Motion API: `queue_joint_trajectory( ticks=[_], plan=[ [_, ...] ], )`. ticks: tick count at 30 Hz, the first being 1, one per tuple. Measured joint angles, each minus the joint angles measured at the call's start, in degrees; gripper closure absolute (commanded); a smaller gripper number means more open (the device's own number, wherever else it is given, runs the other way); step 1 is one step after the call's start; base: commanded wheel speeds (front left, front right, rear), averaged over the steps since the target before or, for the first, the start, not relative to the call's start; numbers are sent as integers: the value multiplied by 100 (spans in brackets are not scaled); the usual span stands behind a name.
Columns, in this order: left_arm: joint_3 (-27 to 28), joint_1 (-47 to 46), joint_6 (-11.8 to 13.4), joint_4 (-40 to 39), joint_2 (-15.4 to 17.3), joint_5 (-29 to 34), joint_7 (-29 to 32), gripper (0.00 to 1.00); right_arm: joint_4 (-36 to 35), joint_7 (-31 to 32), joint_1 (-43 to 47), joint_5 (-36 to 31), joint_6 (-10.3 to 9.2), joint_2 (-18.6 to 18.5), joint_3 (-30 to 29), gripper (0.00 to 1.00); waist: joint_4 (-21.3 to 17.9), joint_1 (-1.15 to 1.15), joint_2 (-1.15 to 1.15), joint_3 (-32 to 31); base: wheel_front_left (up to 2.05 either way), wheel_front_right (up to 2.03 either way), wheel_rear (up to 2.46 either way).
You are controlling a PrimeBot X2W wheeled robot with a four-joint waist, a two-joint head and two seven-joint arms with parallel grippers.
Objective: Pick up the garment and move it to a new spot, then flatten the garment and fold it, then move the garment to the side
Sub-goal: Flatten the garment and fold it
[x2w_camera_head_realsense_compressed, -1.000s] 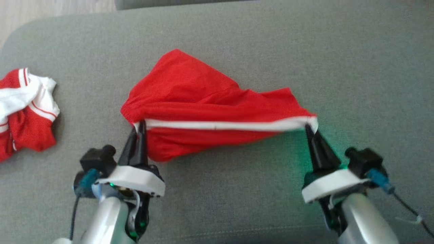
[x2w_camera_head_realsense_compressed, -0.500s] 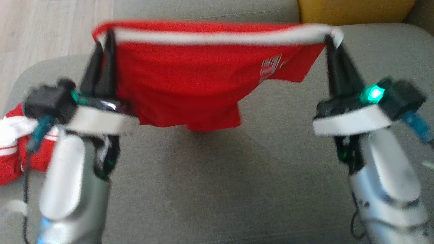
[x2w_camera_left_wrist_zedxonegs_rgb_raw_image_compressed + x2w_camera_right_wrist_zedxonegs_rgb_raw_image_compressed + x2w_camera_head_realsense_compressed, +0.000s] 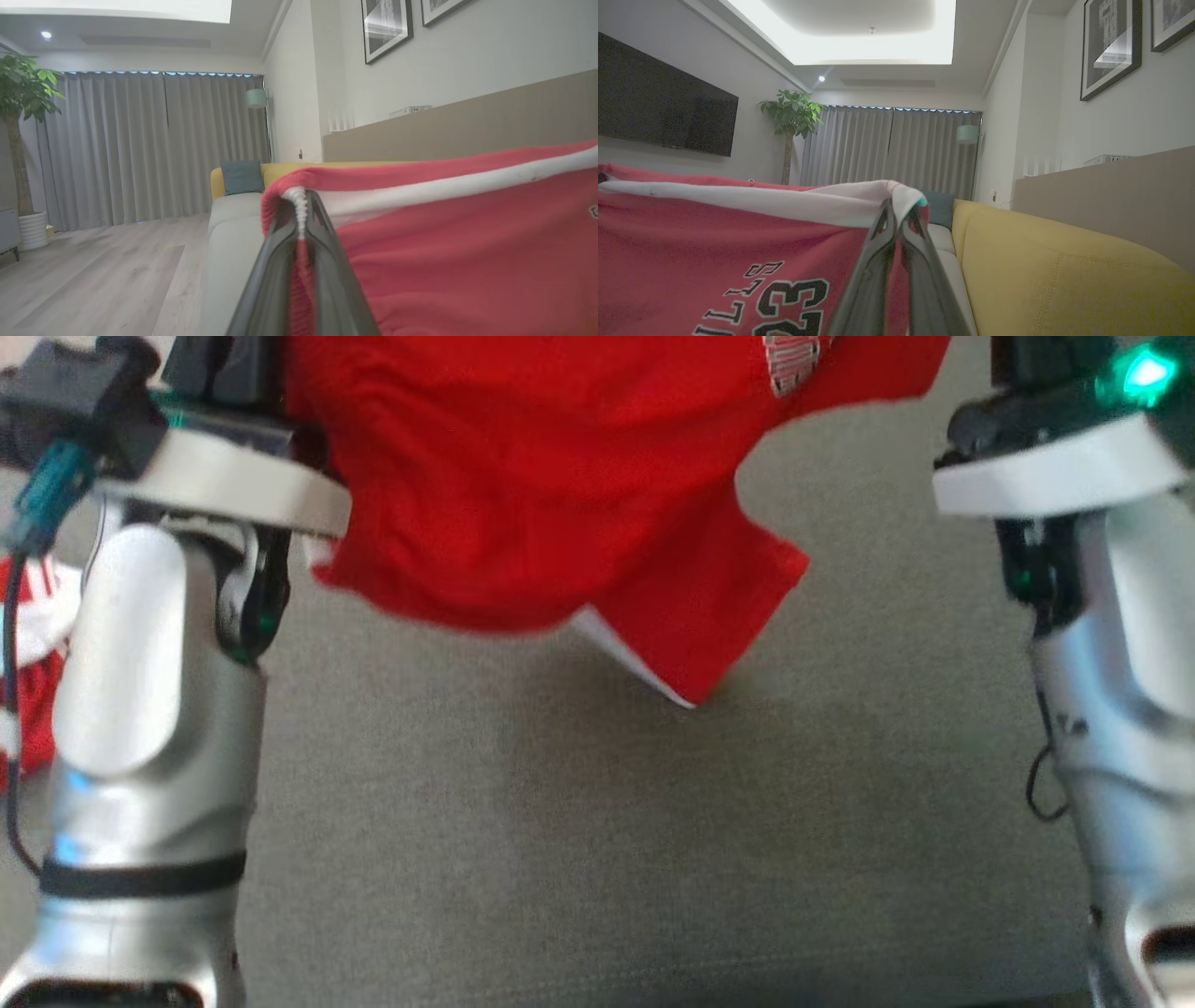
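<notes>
Head view: the garment (image 3: 523, 485) hangs between both arms, above the grey sofa (image 3: 560, 859) (a soft shadow lies under its lowest corner). Left wrist view: the left gripper (image 3: 301, 207) is pressed together on one end of the garment's white-banded edge. Right wrist view: the right gripper (image 3: 898, 212) pinches the band's other end, with a yellow cushion (image 3: 1041, 275) at that view's right.

Garment (image 3: 523, 476) showing red w/ white edge band (image 3: 444, 189); print (image 3: 784, 303) showing black chars w/ white outline. Seat surface (image 3: 560, 849) showing grey; sofa back (image 3: 1041, 270) yellow; 2nd cloth (image 3: 33, 719) showing red/white stripes; wrist LED (image 3: 1144, 373) glowing green
</notes>
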Motion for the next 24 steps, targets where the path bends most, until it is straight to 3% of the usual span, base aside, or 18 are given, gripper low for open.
queue_joint_trajectory(
  ticks=[4,10,16,20,24],
  plan=[
    [-79,-460,-15,483,-20,27,-8,100,393,1,-554,-142,0,-49,34,100,20,0,0,322,0,0,0],
    [-99,-1956,98,1212,-40,224,-83,100,984,0,-2003,-651,0,-60,-366,100,30,1,0,955,0,0,0],
    [176,-2973,256,1226,-59,277,-132,100,1192,-1,-2817,-1089,1,-75,-719,100,-25,0,0,1384,0,0,0],
    [282,-2831,238,1479,-183,165,-132,100,1211,-7,-2695,-1107,2,-65,-739,100,-52,1,0,1573,0,0,0],
    [444,-1898,178,1750,-370,-58,-130,100,1182,-5,-1905,-880,2,-54,-464,100,-53,2,0,1617,0,0,0]
  ],
)
